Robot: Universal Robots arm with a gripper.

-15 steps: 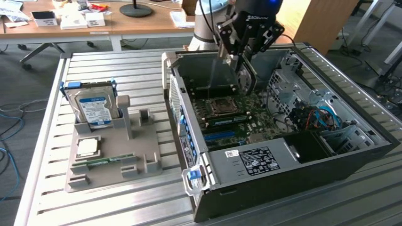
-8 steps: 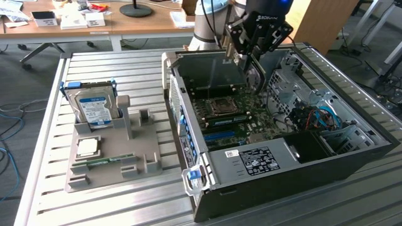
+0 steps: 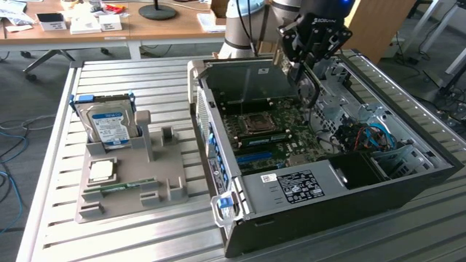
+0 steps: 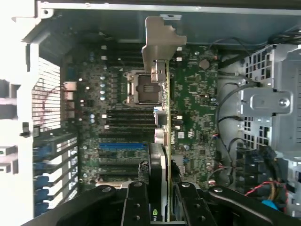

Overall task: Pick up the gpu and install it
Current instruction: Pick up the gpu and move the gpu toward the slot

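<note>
Gpu (image 4: 160, 165) upright, bracket (image 4: 159, 44) end out to the side

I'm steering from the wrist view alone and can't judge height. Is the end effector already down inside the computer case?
Observer: No. The body of the end effector is above the open case. The gpu it grips hangs down inside.
Operator: What sits outside the case?
Observer: A grey parts holder lies on the slatted table, at the exterior view's left.
Operator: Anything in it?
Observer: A hard drive stands upright at its far end.
</note>
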